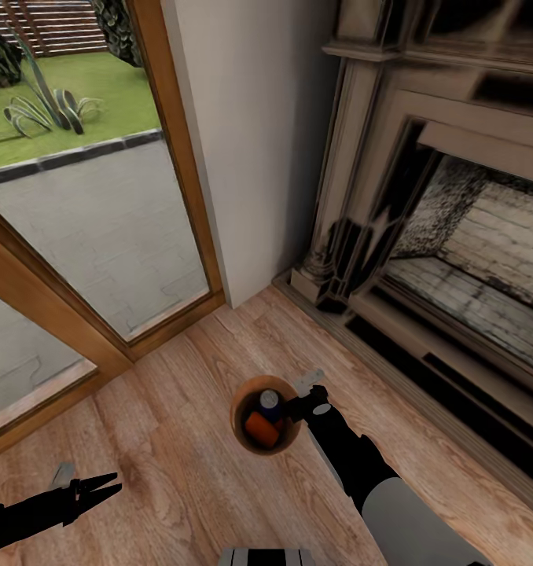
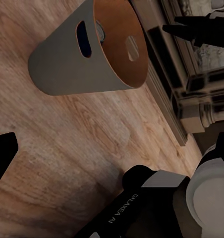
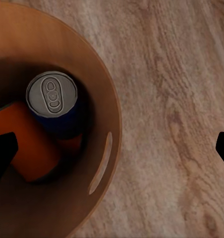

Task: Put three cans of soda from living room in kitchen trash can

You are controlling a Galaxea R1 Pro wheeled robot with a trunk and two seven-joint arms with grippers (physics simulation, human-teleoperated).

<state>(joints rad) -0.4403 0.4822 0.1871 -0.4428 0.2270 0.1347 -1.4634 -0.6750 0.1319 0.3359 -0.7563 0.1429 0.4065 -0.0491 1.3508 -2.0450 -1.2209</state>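
The brown tash can (image 1: 243, 397) stands upright on the wood floor in front of the fireplace. Inside it, the dark blue can of soda (image 3: 52, 96) with a silvery top stands next to an orange can (image 3: 30, 151); more orange shows beneath the blue one. Both also appear in the head view, blue (image 1: 270, 402) and orange (image 1: 262, 428). My right gripper (image 1: 298, 402) hovers open over the bin's rim (image 3: 109, 148), one finger over the inside, one over the floor. My left gripper (image 1: 109, 483) is open and empty, low to the left, with the bin (image 2: 67, 64) ahead of it.
The carved dark fireplace (image 1: 455, 236) with its brick hearth runs along the right. A wood-framed glass door (image 1: 86, 236) to the garden fills the left, with a white wall section (image 1: 251, 141) between. Light wood floor (image 1: 180, 409) surrounds the bin.
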